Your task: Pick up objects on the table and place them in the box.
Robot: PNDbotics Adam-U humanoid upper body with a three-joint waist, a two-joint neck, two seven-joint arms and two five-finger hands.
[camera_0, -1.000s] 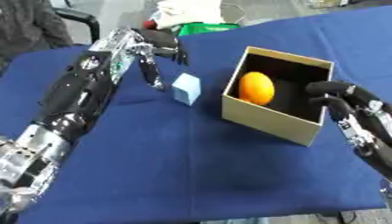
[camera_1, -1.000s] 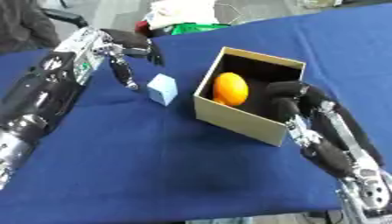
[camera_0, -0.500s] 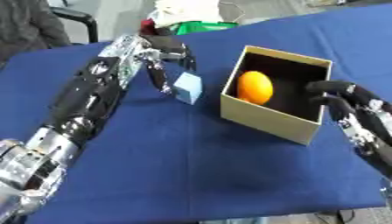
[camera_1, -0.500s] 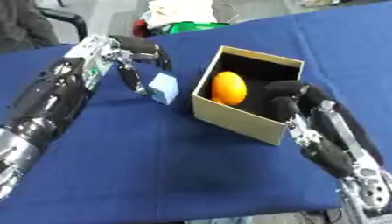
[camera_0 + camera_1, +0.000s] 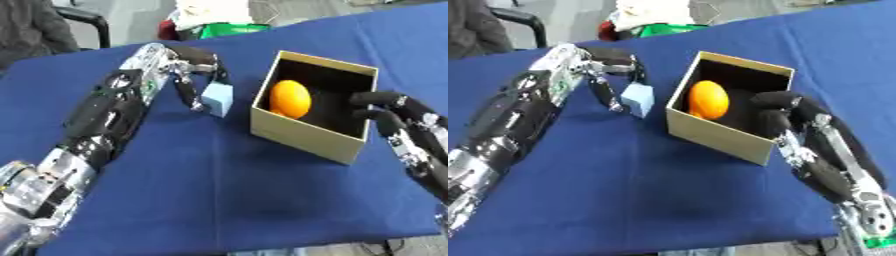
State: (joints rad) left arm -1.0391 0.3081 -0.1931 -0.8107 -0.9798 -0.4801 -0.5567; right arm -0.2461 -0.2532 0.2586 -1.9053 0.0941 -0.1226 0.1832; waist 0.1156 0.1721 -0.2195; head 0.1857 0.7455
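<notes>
Pale blue block (image 5: 217,99) between left hand (image 5: 181,64) fingers (image 5: 186,93), pinched.

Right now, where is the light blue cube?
The light blue cube sits on the blue table, just left of the cardboard box, with the left robot hand closing around it from above and from the left.

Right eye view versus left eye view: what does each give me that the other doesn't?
Only the right eye shows the right hand back to its palm near the lower corner, fingers curled over the box wall. Only the left eye shows the left arm running down to the lower left corner. Both show the left hand pinching the pale blue cube on the blue table, and the orange already inside the box.
</notes>
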